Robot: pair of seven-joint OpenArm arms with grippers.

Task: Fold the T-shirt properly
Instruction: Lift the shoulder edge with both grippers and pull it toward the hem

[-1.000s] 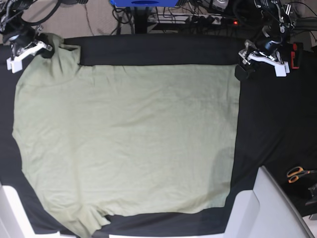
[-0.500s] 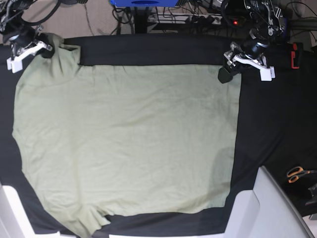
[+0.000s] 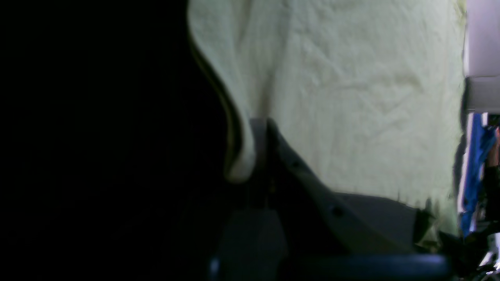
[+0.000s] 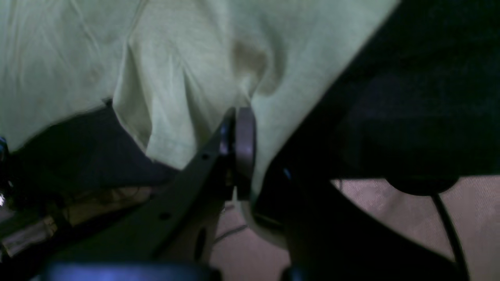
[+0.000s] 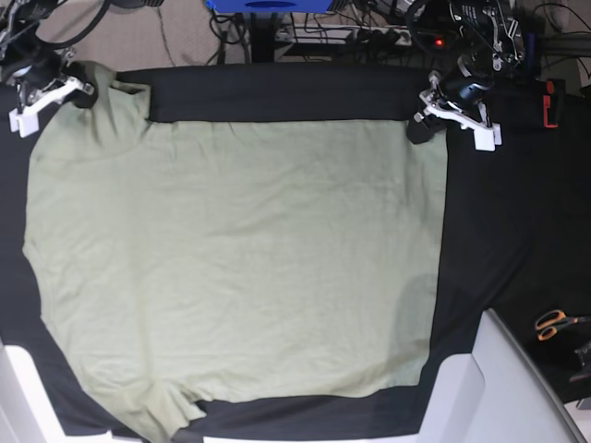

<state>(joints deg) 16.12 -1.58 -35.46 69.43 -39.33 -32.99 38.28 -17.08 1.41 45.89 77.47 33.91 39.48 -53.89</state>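
Note:
The pale sage-green T-shirt (image 5: 231, 258) lies spread flat on the black table cloth (image 5: 517, 212). My left gripper (image 5: 417, 127) is at the shirt's far right corner. In the left wrist view its jaws (image 3: 261, 156) stand together at the shirt's edge (image 3: 351, 97), which curls up beside them. My right gripper (image 5: 85, 94) is at the far left corner. In the right wrist view it (image 4: 236, 152) is shut on a pinch of the fabric (image 4: 175, 58), which puckers around the jaws. The collar is not visible.
Orange-handled scissors (image 5: 554, 323) lie at the right edge. A pale grey panel (image 5: 499, 388) rises at the near right and a white one (image 5: 18, 397) at the near left. A red object (image 5: 550, 101) sits to the right of the left gripper. Cables run beyond the far edge.
My left gripper has moved leftwards in the base view, from just off the shirt's far right corner onto it. My right gripper has barely moved.

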